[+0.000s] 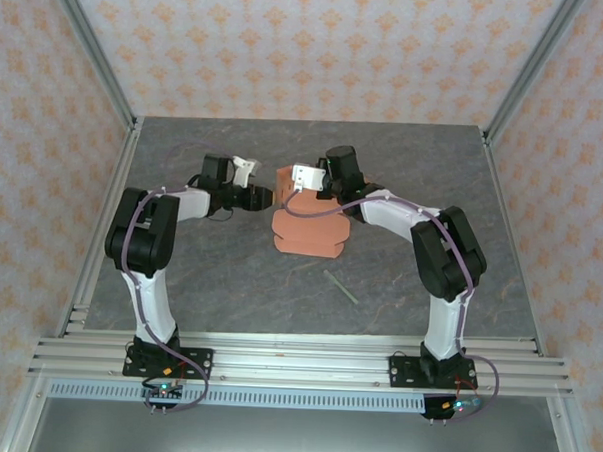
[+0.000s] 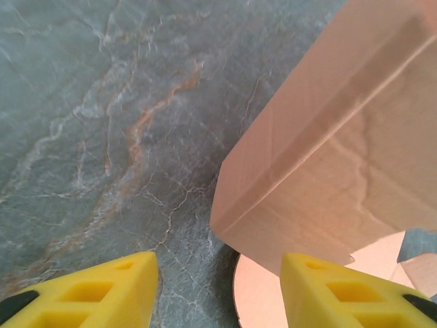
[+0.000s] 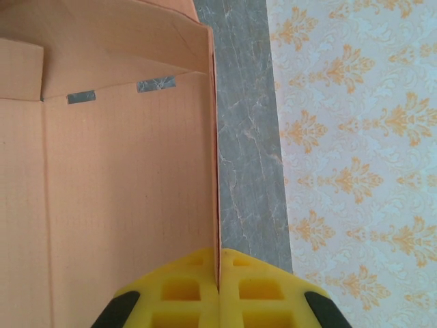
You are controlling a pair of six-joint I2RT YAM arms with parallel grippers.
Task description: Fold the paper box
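Right gripper (image 3: 219, 265) is clamped shut on the thin upright edge of the paper box (image 3: 123, 191), pinching one raised side wall between its yellow fingers. The card's inner face spreads away to that gripper's left, and a second panel stands at the far end above two small slots along the crease. Opposite, the left gripper (image 2: 218, 280) is partly open and holds nothing. A folded corner of the box is just ahead and to its right, and a rounded flap lies flat beyond its right finger. From above, the two grippers face each other across the far end of the box on the grey counter (image 1: 229, 283), the left one just beside the card. The fold looks roughly midway. The far part is lifted into walls, while the near part, with its rounded tabs, lies flat and has yet to be raised and tucked. A thin greenish stick (image 1: 341, 286) lies apart, nearer the arms' bases than either gripper.
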